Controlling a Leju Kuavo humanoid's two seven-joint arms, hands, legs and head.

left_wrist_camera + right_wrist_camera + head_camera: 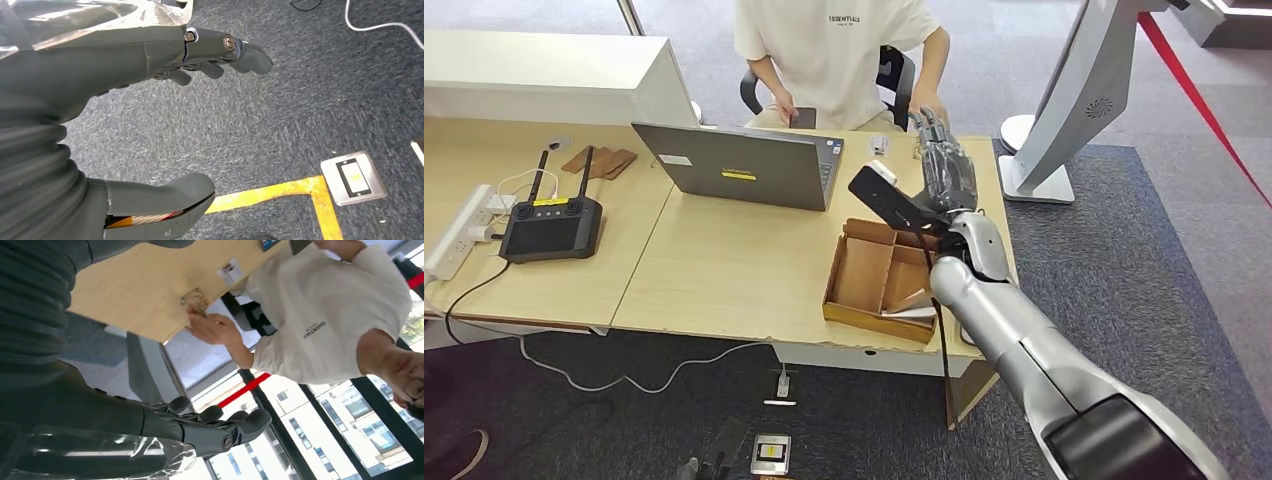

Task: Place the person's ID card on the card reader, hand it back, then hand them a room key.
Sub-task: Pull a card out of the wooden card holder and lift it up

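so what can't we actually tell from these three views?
- ID card: small clear item under the person's hand at the desk edge; too small to identify.
- Cardboard tray: its far right corner is hidden by the right arm in the head view.
- Right hand: seen from behind, palm hidden.
- Laptop: screen faces away.
- Left hand: over carpet, empty.

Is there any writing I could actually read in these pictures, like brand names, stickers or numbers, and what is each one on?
"ESSENTIALS": small dark print on the chest of the seated person's cream T-shirt, seemingly; it is tiny, and turned in the right wrist view.
Yellow sticker on the grey laptop's lid: too small to read.
White sticker on that lid: too blurred to read.
Yellow label on the black handheld controller: unreadable.
White label on the wooden desk near the person's hand: print too blurred.
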